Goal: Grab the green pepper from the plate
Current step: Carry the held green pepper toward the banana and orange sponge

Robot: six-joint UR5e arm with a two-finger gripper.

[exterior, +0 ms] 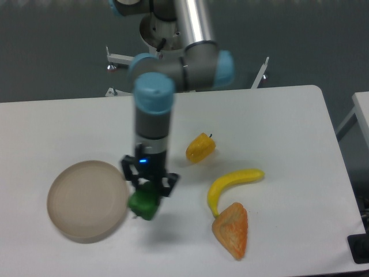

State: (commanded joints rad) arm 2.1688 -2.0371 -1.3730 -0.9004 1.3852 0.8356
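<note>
White and matte, the table [271, 115] fills most of the view, and we see on it everything else. Next in size is the arm [173, 63], grey metal with light blue caps, which comes down from the far side and ends in a vertical wrist over the middle-left part of the table. The plate [75, 196] is the next largest thing: a round beige-grey dish with a raised rim, standing at the near left, and we see nothing lying in it. The banana [230, 184] lies to the right of the centre, curved, with one end pointing to the right and the other end towards the near side. Just near of it, almost touching its lower end, lies an orange wedge-shaped piece [232, 229] with a rough surface; we cannot say what food it is. The yellow pepper [200, 148] lies far of the banana, near the wrist but apart from it. The gripper [147, 186] is black, with a small blue light on its body, and its two fingers are clamped on the green pepper [142, 203]. This pepper is small, glossy and bright green, and it hangs just beside the right rim of the plate, outside the dish, with a dark shadow on the table under it, a little to the right.
</note>
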